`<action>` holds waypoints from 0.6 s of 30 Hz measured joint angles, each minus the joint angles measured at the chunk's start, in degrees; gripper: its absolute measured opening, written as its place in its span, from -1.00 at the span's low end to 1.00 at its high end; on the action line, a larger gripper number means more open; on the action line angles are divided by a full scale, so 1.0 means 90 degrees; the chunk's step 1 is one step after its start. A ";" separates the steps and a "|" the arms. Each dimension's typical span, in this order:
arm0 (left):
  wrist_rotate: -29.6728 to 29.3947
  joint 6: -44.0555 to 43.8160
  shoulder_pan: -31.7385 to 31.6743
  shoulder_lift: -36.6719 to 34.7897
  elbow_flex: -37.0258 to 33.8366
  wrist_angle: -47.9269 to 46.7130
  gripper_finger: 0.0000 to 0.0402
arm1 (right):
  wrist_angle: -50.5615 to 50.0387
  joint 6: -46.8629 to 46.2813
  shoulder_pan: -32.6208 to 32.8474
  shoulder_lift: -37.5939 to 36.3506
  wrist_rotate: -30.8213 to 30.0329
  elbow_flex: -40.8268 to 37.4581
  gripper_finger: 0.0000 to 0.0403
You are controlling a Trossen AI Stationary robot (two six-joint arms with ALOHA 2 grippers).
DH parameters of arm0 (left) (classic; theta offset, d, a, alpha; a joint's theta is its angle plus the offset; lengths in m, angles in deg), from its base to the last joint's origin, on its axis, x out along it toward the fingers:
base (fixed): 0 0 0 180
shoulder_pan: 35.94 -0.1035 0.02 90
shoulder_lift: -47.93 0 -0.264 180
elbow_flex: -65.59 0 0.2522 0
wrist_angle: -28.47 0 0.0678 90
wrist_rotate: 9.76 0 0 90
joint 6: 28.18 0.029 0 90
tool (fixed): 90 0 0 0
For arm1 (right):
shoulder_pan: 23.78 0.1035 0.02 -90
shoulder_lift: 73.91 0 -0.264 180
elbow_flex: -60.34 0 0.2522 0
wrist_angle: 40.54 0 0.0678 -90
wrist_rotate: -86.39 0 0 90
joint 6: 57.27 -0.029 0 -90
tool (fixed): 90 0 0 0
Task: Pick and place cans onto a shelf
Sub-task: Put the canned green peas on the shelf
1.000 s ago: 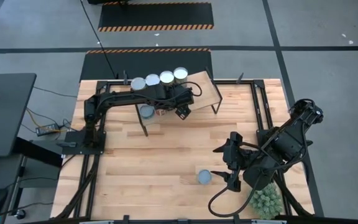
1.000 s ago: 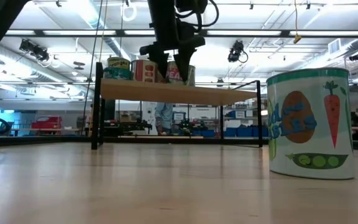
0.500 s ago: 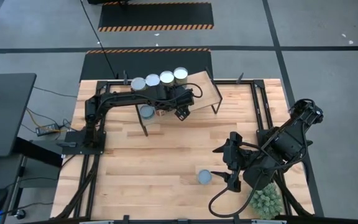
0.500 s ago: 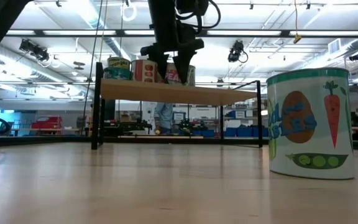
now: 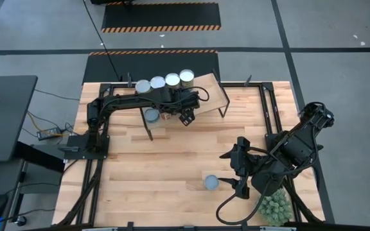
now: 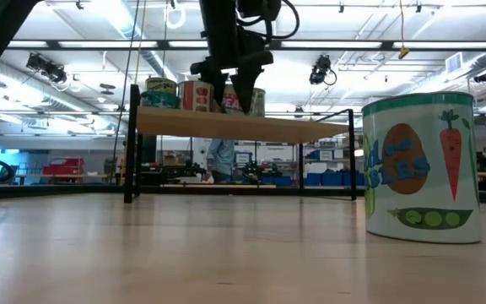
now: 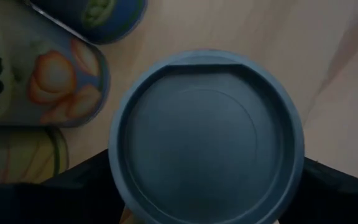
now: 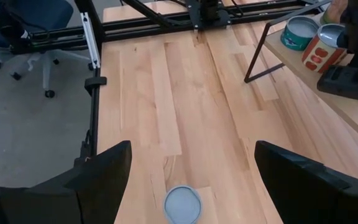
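The shelf (image 5: pixel 214 91) stands at the table's far side. Along its far edge stands a row of several cans (image 5: pixel 165 81), and two more cans (image 5: pixel 151 115) stand nearer. My left gripper (image 6: pixel 226 84) hangs over the shelf, open, pointing steeply down, with a finger on either side of a can with a blue-grey top (image 7: pixel 207 134) that stands on the plank. One more can (image 5: pixel 211 183) stands on the table's near part. My right gripper (image 5: pixel 228 169) is open above the table just right of it, and it shows in the right wrist view (image 8: pixel 183 204). My left gripper has one finger (image 7: pixel 82 183) on each side of the can's top rim (image 7: pixel 120 155), coming slanting from above. I cannot tell whether the fingers touch the rim. The can stands upright on the shelf.
A spiky green plant ball (image 5: pixel 275 206) sits at the table's near right corner beside my right arm. Black frame rails (image 5: pixel 272 109) run along the table's edges. Bare plank shows on the shelf's right end (image 5: pixel 217 96), and bare tabletop lies in the middle (image 5: pixel 166 157).
My left gripper has rolled a little about its own line where it hangs over the shelf. The can under it has kept its place on the plank.
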 joint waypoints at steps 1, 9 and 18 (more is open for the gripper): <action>0.0065 0.0007 0.0000 -0.0005 0.0000 0.0002 0.58 | 0.0004 0.0000 0.0000 0.0000 0.0000 0.0000 0.73; 0.0677 0.0329 -0.0112 -0.0017 0.0007 -0.0056 0.59 | 0.0181 0.0121 0.0000 0.0000 0.0002 0.0000 0.73; 0.0929 0.0485 -0.0199 -0.0017 0.0007 -0.0234 0.59 | 0.0185 0.0121 -0.0093 0.0000 0.0162 0.0000 0.73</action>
